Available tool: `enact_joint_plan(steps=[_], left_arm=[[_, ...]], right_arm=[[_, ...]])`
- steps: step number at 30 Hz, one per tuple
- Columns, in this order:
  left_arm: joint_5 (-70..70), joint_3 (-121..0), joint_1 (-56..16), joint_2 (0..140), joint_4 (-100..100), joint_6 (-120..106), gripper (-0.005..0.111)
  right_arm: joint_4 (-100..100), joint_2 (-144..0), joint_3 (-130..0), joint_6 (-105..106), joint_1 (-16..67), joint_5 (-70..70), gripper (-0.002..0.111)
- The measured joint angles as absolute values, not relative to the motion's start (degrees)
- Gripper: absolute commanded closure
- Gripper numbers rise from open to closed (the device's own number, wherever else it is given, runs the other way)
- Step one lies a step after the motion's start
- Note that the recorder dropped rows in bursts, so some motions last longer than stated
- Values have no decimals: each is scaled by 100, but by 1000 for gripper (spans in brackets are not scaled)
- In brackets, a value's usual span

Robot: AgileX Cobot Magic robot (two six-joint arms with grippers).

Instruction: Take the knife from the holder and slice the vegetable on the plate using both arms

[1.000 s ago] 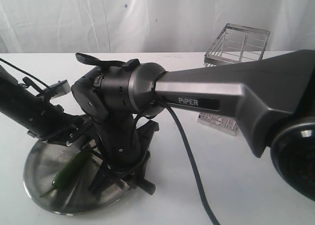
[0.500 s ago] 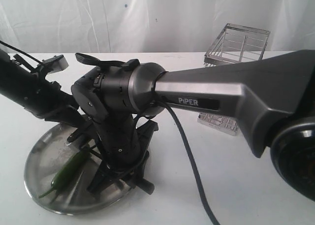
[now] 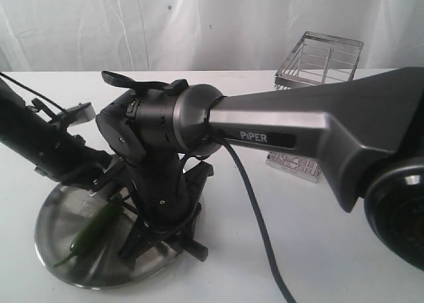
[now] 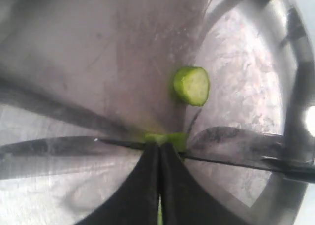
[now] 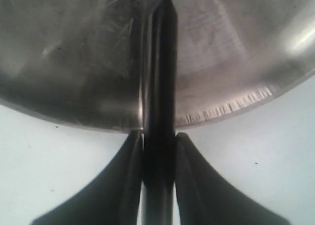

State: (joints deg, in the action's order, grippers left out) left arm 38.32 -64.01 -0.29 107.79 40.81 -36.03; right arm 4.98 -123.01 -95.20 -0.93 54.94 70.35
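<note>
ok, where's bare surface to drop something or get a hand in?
Free: foreground white table between the black cable and the grey right arm; also the back strip left of the silver wire basket. Crowded: the round steel plate, where the left end effector is shut, empty, over the green chili pepper and the right end effector holds the black-handled knife.

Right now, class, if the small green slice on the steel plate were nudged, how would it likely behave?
The slice looks short and round, so it would probably roll or skid. The plate is smooth, shiny metal, likely offering little grip. It seems small and light; a nudge should shift it.
</note>
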Motion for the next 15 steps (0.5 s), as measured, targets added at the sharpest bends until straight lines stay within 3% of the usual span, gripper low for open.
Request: enact_joint_plan(steps=[15], left_arm=[[4280,-6863,-41,10219,3662,-3326,107]], right_arm=[[705,-12301,-9555,-48,5494,6998,107]])
